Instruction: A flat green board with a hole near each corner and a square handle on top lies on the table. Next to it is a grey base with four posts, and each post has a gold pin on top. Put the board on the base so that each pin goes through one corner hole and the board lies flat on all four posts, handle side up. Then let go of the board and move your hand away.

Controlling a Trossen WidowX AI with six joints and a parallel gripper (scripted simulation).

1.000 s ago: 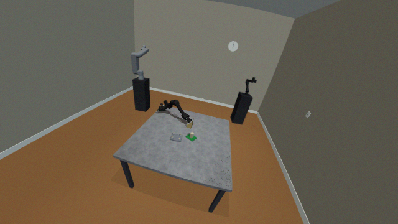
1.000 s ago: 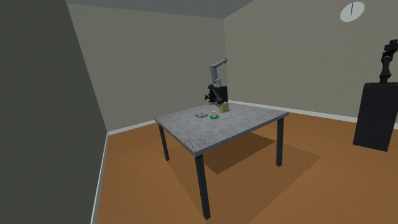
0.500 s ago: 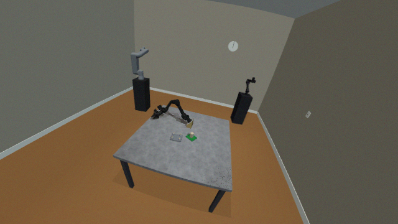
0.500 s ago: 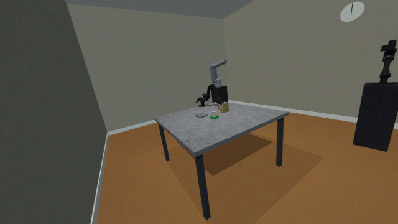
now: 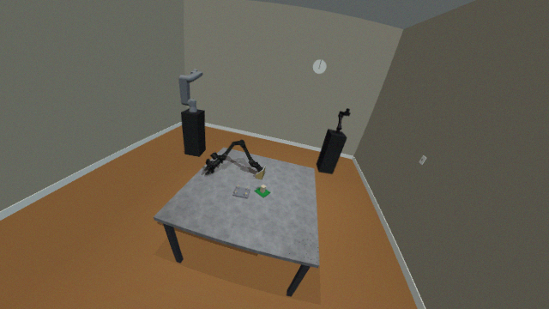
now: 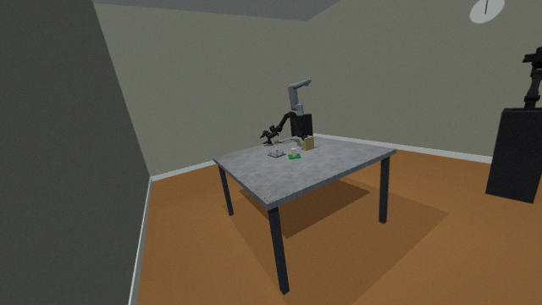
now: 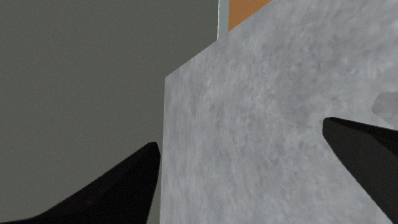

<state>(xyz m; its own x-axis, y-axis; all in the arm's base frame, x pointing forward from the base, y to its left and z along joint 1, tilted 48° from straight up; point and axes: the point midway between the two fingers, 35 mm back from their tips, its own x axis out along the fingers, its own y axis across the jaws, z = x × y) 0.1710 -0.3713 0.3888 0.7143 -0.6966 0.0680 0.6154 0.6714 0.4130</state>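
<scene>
Gripper [image 5: 208, 166] [image 6: 265, 135] [image 7: 240, 132] is held wide, empty, far left; board [image 5: 262, 195] [image 6: 295, 157] is placed handle-up right of base [image 5: 241, 192] [image 6: 276, 155], presumably for grasping.

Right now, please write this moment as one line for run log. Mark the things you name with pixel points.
gripper [image 5: 207, 169] [image 6: 262, 135] [image 7: 242, 132]: open, empty | green board [image 5: 267, 192] [image 6: 294, 157]: on table, beside grey base [image 5: 241, 192] [image 6: 276, 154] | placement: not done
</scene>
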